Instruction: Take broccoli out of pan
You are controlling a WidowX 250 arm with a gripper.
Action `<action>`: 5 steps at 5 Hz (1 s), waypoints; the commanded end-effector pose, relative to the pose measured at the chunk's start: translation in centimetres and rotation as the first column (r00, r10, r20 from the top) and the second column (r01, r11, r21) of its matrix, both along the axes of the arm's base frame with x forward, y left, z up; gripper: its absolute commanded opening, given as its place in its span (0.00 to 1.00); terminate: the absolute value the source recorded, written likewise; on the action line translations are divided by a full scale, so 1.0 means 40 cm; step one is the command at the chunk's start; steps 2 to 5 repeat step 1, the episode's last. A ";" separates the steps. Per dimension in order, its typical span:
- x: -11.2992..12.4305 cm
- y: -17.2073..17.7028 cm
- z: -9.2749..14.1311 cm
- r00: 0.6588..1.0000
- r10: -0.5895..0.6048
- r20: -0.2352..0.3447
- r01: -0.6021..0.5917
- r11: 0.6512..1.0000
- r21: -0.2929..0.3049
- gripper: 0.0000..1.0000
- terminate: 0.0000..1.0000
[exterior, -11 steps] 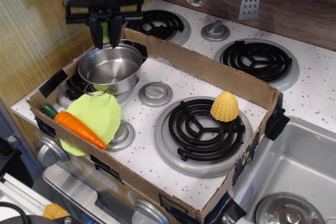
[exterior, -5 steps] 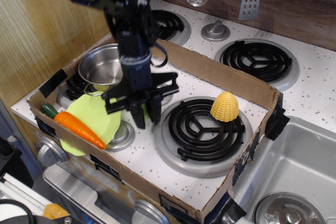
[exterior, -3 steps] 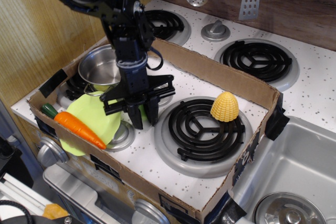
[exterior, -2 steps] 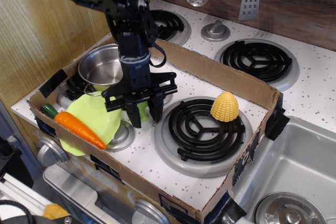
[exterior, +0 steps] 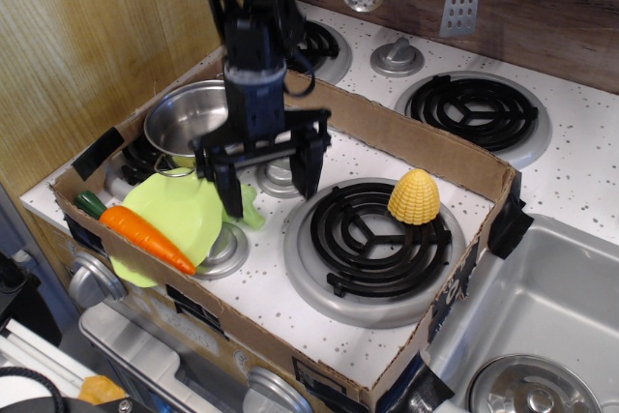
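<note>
Observation.image looks down at my toy stove, and I see the small pale light-green plastic broccoli (exterior: 250, 208) lying on the speckled white stove top (exterior: 290, 282), outside the round shiny stainless-steel pan (exterior: 193, 123). It sits just beside the right edge of the flat lime-green plate (exterior: 174, 215), near a grey knob disc (exterior: 224, 249). Part of it is hidden behind my left finger, so I cannot tell which way its stem points or how its long axis runs.

My black gripper (exterior: 268, 177) hangs above that spot with its two fingers spread wide apart and nothing between them. The left fingertip (exterior: 233, 202) is down near the broccoli; I cannot tell whether they touch. The right fingertip (exterior: 310, 181) is over the rim of the black coil burner (exterior: 372, 239).

An orange carrot with a dark green top (exterior: 135, 229) lies across the plate, pointing toward the front edge. A ribbed yellow corn piece (exterior: 414, 196) stands upright on the far side of the coil burner. A low brown cardboard wall (exterior: 406, 147) fences this part of the stove. The pan stands deep and straight-sided at the back left, partly behind my arm, and its wire loop handle (exterior: 174, 171) is at the side toward the plate.
</note>
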State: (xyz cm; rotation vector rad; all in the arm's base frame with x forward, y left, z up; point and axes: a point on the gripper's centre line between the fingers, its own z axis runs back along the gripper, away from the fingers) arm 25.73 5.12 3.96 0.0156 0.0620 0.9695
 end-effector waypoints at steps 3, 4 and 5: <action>0.026 0.013 0.133 0.998 -0.012 0.069 0.008 0.998 0.064 1.00 1.00; 0.026 0.013 0.133 0.998 -0.012 0.069 0.008 0.998 0.064 1.00 1.00; 0.026 0.013 0.133 0.998 -0.012 0.069 0.008 0.998 0.064 1.00 1.00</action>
